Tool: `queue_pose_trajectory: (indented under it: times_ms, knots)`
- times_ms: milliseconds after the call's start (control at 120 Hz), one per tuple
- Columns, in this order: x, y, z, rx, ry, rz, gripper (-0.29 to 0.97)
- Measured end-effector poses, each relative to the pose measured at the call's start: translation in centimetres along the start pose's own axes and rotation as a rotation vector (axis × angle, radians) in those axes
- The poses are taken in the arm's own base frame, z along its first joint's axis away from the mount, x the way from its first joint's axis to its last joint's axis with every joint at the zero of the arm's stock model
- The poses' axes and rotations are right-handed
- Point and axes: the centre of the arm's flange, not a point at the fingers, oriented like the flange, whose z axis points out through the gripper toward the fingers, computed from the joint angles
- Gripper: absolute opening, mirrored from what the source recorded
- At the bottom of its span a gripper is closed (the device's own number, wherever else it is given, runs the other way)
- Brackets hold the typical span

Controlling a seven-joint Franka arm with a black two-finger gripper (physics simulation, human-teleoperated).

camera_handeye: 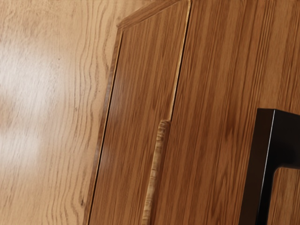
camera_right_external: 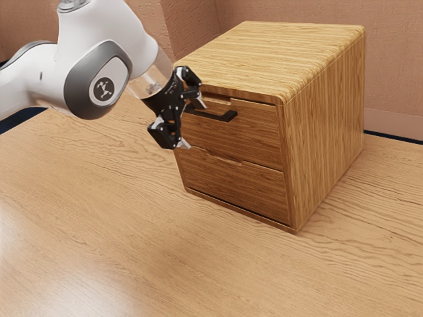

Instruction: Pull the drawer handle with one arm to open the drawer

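The cabinet (camera_right_external: 277, 56) stands on the table (camera_right_external: 99, 231), handle (camera_right_external: 215, 115) on its upper drawer (camera_right_external: 251, 135).

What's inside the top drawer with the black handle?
Nothing inside can be seen. The drawer shows just its wooden front and black handle; that front covers whatever it holds.

Cabinet (camera_right_external: 277, 59): striped wood grain, satin. Bench (camera_right_external: 99, 238): paler wood, glossy, sheen patches. Drawer handle (camera_handeye: 265, 164): black, smooth, matt. Arm (camera_right_external: 39, 72): glossy white plastic. Tool (camera_right_external: 185, 120): black, matt.
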Motion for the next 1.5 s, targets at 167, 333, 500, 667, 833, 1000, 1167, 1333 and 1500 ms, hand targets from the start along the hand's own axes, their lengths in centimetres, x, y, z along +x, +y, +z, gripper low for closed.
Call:
queue_pose_trajectory:
  times_ms: [167, 333, 500, 667, 833, 1000, 1167, 1333, 1500]
  knots:
    - [0.0, 0.1, 0.7, 0.007, 0.003, -0.003, 0.68]
    - [0.0, 0.1, 0.8, 0.003, 0.002, -0.006, 0.68]
    - [-0.1, 0.1, 0.8, 0.001, -0.001, -0.008, 0.68]
    - [-0.3, 0.0, 0.9, 0.004, -0.006, -0.009, 0.68]
    - [-0.2, -0.2, 1.2, 0.010, -0.007, -0.012, 0.68]
    - [-0.2, -0.6, 1.6, 0.022, -0.006, -0.019, 0.68]
    - [-0.1, -1.6, 1.5, 0.038, -0.004, -0.026, 0.68]
    - [0.0, -3.7, 0.4, 0.042, -0.012, -0.022, 0.68]
    - [0.9, -5.8, -0.4, 0.042, -0.017, -0.030, 0.68]
